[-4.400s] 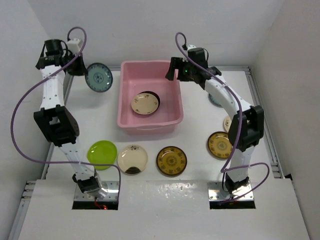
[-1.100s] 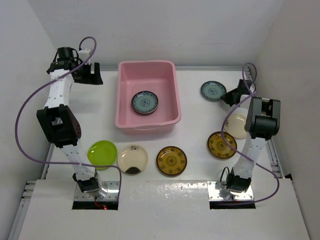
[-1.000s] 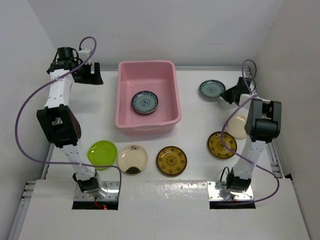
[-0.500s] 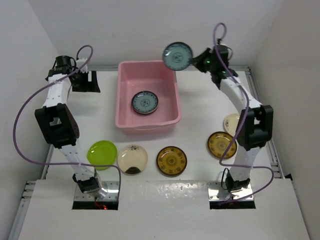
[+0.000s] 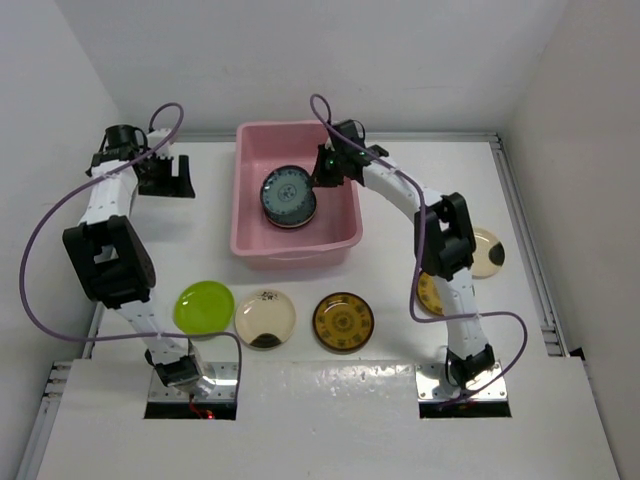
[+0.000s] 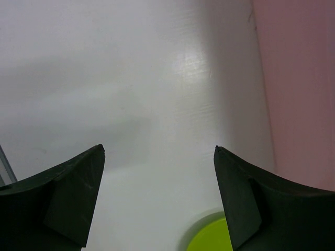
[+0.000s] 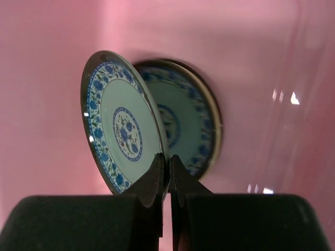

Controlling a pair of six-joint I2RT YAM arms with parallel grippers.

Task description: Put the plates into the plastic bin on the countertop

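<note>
Teal-patterned plate [image 7: 123, 133], rim pinched in the right tool [image 7: 168, 166], is hanging tilted just over the matching plate [image 7: 191, 130] in the pink bin [image 5: 298, 247], while the left tool [image 6: 158, 151] is gaping.

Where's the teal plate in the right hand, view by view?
Top external: teal plate upper centre, inside the pink bin, at the right hand.
Left wrist: not in it; pink bin wall along right edge.
Right wrist: teal plate centre-left, rim pinched, bin behind.
Shared landmark: the pink bin.
</note>
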